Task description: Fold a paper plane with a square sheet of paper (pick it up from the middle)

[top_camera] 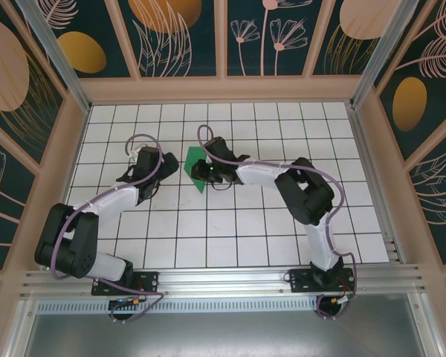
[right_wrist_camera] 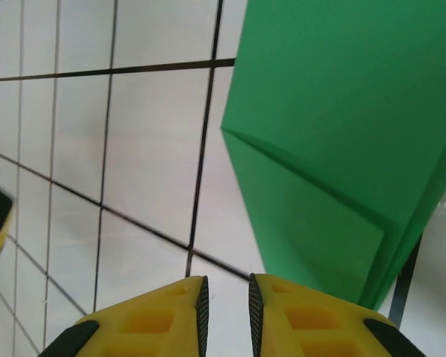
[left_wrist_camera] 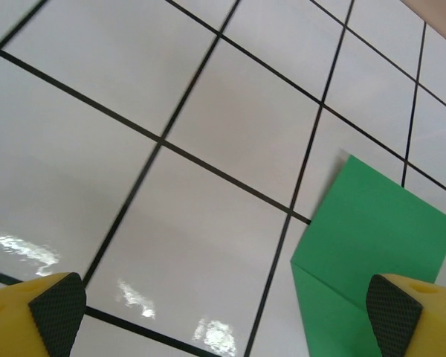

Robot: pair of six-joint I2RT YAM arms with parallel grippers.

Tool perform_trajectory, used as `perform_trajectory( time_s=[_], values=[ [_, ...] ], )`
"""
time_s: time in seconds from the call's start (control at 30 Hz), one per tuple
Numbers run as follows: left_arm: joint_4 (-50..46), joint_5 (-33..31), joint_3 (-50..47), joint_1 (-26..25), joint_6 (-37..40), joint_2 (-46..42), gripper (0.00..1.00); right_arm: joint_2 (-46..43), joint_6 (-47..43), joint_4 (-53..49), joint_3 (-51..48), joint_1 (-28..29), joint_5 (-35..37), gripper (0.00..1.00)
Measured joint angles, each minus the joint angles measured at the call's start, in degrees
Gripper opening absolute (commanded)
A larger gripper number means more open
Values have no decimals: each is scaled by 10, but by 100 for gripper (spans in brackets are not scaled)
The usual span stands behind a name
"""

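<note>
Two pairs of jaws flanked the work: those of the right gripper (right_wrist_camera: 228, 286) were drawn nearly together on nothing, those of the left gripper (left_wrist_camera: 223, 316) spread wide and empty; the part-folded square sheet of paper (top_camera: 190, 163) lay flat on the table (top_camera: 282, 245), to the right of the left gripper and below the right one, the right arm nearer. From above, its long axis ran far-to-near, apparently tapering toward the arm bases.

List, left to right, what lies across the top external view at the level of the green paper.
left gripper → green paper → right arm's elbow
</note>
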Motion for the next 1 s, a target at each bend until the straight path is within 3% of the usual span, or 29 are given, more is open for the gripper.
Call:
perform_trajectory(
  time_s=[0.33,0.57,0.73,0.83,1.0],
  values=[
    [0,19,-27,2,5,-32,98,40,-45,-22,16,-16,-24,23],
    [5,57,-30,2,25,-32,99,5,-214,-48,-40,-53,-100,24],
    [16,85,-39,2,31,-39,99,-36,-306,-116,-66,-76,-107,26],
    [22,102,-40,2,34,-39,99,-64,-308,-129,-77,-72,-102,29],
    [41,128,-49,2,35,-43,98,-116,-218,-91,-92,-50,-68,30]
  ],
)
